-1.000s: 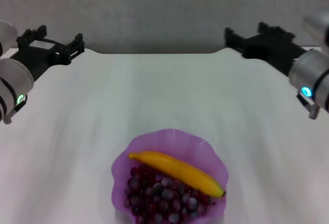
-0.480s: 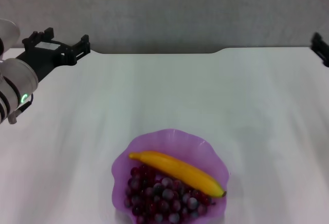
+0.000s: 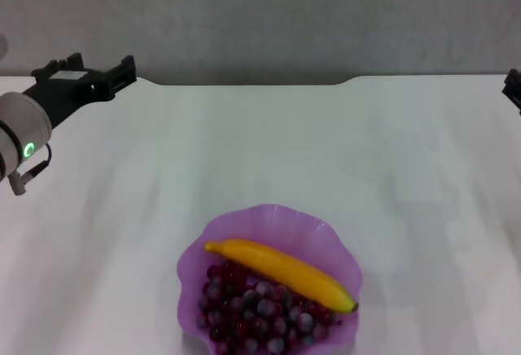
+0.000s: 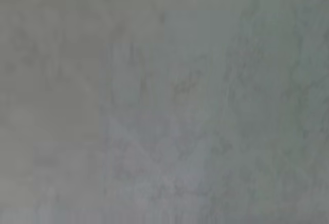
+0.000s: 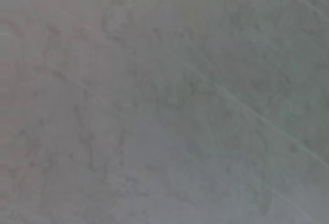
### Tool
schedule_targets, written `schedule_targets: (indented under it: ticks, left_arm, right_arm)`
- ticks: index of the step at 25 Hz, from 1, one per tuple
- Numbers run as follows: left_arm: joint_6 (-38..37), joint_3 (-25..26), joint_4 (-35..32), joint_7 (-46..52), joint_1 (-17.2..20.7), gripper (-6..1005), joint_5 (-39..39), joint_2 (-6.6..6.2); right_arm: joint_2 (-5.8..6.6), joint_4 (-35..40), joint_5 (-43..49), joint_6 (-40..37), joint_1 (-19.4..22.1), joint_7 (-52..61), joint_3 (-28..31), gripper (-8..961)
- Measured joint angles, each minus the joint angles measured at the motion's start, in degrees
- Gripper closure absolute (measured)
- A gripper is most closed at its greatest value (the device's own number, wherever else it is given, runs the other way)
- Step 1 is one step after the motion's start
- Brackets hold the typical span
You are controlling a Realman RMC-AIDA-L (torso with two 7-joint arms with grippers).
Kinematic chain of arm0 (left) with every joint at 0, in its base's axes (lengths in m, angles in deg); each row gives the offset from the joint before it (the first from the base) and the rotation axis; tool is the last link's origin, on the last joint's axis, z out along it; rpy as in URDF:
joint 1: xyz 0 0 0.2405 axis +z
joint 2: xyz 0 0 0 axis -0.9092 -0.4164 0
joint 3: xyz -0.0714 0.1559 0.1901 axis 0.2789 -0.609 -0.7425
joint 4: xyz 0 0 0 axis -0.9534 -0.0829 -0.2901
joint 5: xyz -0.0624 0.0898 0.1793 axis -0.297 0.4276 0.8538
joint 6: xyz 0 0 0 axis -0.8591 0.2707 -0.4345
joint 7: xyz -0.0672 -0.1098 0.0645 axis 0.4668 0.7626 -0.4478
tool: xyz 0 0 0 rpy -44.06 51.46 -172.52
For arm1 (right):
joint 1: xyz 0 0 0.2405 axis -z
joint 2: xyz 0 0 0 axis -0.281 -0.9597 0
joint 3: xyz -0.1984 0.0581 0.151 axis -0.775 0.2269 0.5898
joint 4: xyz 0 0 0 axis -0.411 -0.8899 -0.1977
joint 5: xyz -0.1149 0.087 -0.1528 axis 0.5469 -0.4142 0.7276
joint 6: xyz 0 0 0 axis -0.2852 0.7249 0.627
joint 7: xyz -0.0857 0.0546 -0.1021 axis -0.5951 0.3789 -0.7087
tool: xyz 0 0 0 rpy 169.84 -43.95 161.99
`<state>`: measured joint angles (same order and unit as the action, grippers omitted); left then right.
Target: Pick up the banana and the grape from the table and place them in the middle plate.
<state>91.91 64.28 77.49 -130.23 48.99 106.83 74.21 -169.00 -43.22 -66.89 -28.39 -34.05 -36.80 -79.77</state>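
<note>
Left tool (image 3: pixel 85 78) far-left, state unclear; right tool (image 3: pixel 513 88) at edge, unclear. Banana (image 3: pixel 281 273), grape (image 3: pixel 256 310) in middle plate (image 3: pixel 273 221).

The left wrist view holds nothing but a flat, mottled grey surface (image 4: pixel 164 100) with faint darker blotches. It looks greener toward three o'clock and paler, slightly lilac, toward six o'clock. What the surface is cannot be told.
</note>
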Motion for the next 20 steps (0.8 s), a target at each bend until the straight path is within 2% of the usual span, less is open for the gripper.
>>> schedule_targets:
  ticks: [7,16,20]
  left_arm:
    - [7.4,5.0,-4.9,-17.0,-0.7,221,-17.5,0.06]
    - [7.7,5.3,-5.5,-21.6,-0.5,234,-19.4,-0.04]
    - [5.6,4.1,-5.4,-27.5,-0.3,235,-19.2,0.08]
  right_arm:
    - [-0.06,0.2,0.1,-0.1,-0.1,0.0,-1.0,87]
    - [-0.08,0.2,0.2,0.0,-0.1,-0.1,-1.8,87]
    - [-0.08,0.3,0.3,0.1,-0.1,-0.1,-2.0,87]
